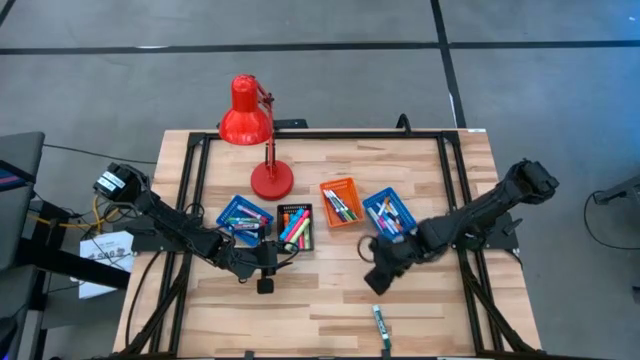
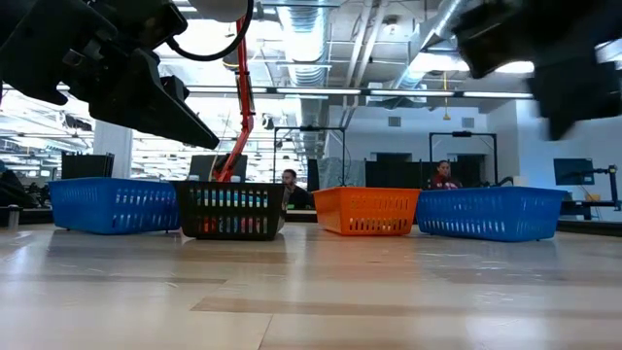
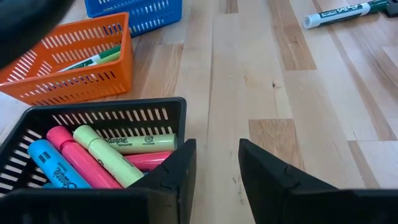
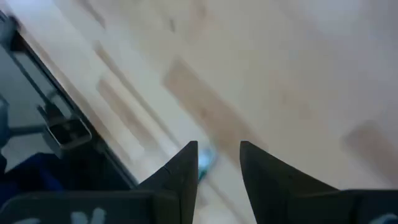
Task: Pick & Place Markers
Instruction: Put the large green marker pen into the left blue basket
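While 1 green marker (image 1: 380,325) lies near the table's front edge (image 1: 300,351), wood around it is bare.

The right wrist view is smeared, so the small bluish-green object (image 4: 207,158) between the dark fingers cannot be identified, while the low view's near walls of the blue and orange slotted plastic baskets (image 2: 230,211) hide their contents.
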You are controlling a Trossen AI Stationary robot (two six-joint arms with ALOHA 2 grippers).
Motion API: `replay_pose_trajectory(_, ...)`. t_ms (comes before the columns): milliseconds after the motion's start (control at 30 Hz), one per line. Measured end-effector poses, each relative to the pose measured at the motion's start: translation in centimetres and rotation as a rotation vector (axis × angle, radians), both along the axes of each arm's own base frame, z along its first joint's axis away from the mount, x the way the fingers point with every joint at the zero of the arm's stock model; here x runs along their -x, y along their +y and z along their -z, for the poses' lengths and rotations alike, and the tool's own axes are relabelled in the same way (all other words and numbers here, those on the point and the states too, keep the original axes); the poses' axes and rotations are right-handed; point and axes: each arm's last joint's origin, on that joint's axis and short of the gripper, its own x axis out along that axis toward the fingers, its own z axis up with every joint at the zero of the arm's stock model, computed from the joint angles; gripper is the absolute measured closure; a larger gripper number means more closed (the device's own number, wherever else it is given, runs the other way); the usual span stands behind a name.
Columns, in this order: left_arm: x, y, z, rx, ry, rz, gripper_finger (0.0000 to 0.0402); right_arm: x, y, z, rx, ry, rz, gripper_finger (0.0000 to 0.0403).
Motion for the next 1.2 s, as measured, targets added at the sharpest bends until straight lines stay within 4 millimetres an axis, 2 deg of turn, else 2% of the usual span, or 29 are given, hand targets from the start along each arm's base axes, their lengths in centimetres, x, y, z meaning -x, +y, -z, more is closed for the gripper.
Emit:
replay_pose_trajectory(133,0.0,0.0,0.0,0.0,0.0,0.0,0.0284,1.7,2.3,0.7,-0.02,0.113,0.037,0.0294)
replay_pose_trajectory(267,0.0,0.0,0.0,0.001,-0.001,0.001,0.0284,2.3,4.2,1.7,-0.039,0.173,0.075,0.0294)
replay_pose_trajectory(600,0.0,0.0,0.0,0.061,-0.005,-0.034,0.0284,0.2,6.1,5.6,-0.155,0.28,0.067,0.0294)
replay_pose_trajectory(833,-0.1,0.3,0.0,0.062,-0.007,-0.044,0.0284,-2.2,8.1,5.7,-0.173,0.256,0.049,0.0294)
replay_pose_trajectory(1067,-0.1,0.3,0.0,0.06,-0.008,-0.044,0.0284,-3.5,9.2,7.5,-0.129,0.358,0.027,0.0295)
replay_pose_trajectory(1200,-0.1,0.3,0.0,0.06,-0.008,-0.045,0.0284,-4.2,9.6,8.1,-0.107,0.346,-0.03,0.0294)
